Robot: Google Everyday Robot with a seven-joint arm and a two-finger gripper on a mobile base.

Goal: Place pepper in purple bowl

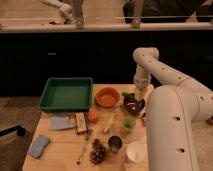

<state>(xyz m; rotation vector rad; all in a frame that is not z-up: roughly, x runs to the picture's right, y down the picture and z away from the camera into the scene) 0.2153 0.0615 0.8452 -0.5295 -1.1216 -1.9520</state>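
Camera view: claw (134, 91) hangs directly above the purple bowl (135, 106) on the counter (60, 150); its opening cannot be told. Green pepper (127, 95) sits just beneath the claw at the bowl's rim, beside an orange bowl (107, 97)

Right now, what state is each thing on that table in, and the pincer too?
Green tray: upright, looks empty.
Orange bowl: upright, looks empty.
Purple bowl: upright, something green at its rim.
Pepper: at the purple bowl's rim, under the pincer.
Pincer: low over the purple bowl.
Green cup: upright.
Metal cup: upright.
White bowl: upright.
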